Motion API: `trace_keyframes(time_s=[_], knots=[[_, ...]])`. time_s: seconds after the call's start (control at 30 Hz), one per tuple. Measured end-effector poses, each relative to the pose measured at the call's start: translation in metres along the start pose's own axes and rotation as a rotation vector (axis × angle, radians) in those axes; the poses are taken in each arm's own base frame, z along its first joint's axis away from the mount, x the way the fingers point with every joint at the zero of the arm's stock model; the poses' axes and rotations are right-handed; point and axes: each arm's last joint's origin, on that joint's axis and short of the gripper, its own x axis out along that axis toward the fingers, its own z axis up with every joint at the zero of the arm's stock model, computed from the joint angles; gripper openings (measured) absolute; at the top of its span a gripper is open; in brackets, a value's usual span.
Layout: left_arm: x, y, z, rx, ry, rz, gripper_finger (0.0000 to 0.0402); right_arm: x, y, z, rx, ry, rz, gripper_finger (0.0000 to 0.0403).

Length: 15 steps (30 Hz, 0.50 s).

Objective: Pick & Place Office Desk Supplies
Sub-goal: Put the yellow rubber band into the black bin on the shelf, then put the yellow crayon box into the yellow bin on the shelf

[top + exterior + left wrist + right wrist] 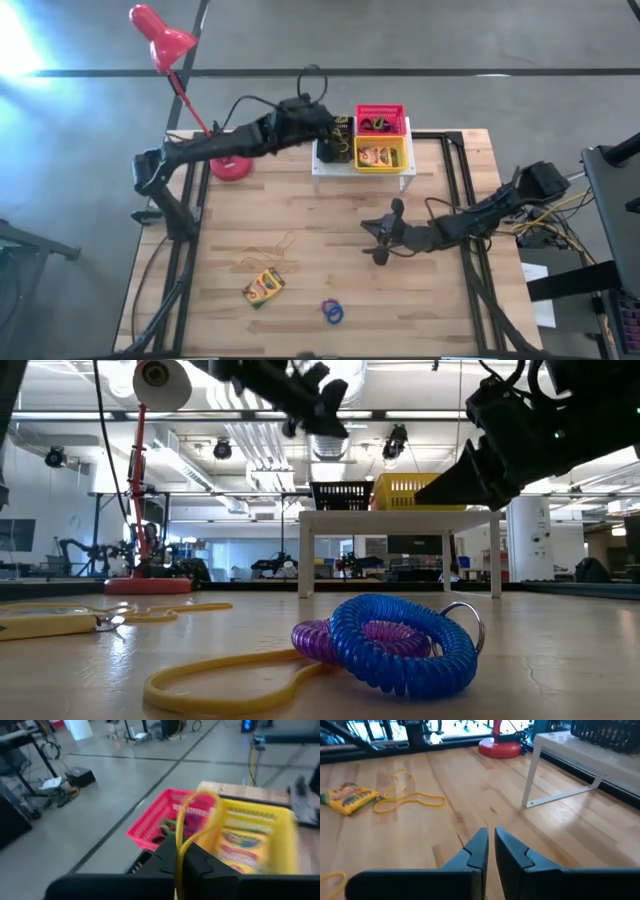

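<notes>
My left gripper (338,130) is at the table's far edge, by the baskets on the white stand (330,168), and is shut on a thin yellow rubber band (216,815). Beyond its fingers are a red basket (160,820) with dark rings in it and a yellow basket (280,827) with a crayon box (378,156) in it. My right gripper (491,837) hovers over the middle of the table, shut, with nothing in it. On the table lie a crayon box (263,288), loose yellow rubber bands (268,250) and blue and purple rings (400,640). My left gripper pinches the yellow rubber band between its two fingers, at a spot on the loop (178,839) by the fingertips. The fingers come roughly level from the table's left. The loop stands out past the fingertips, lifted clear, over the black basket.
A red gooseneck lamp (160,40) stands with its base (232,165) at the far left, close beside my left arm. A black basket (338,148) sits on the stand left of the yellow one. The stand's leg (532,775) rises ahead of my right gripper.
</notes>
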Motion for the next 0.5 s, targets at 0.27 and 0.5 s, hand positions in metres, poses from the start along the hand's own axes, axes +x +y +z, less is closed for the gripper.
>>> trace_keyframes(time_s=[0.27, 0.5], knots=[[0.036, 0.026, -0.04, -0.086, 0.127, -0.059, 0.008, 0.005, 0.006, 0.004, -0.021, -0.009, 0.003, 0.0028], [0.02, 0.028, -0.033, -0.086, 0.241, -0.072, 0.0167, 0.006, 0.007, 0.008, -0.046, -0.02, 0.005, 0.0028]])
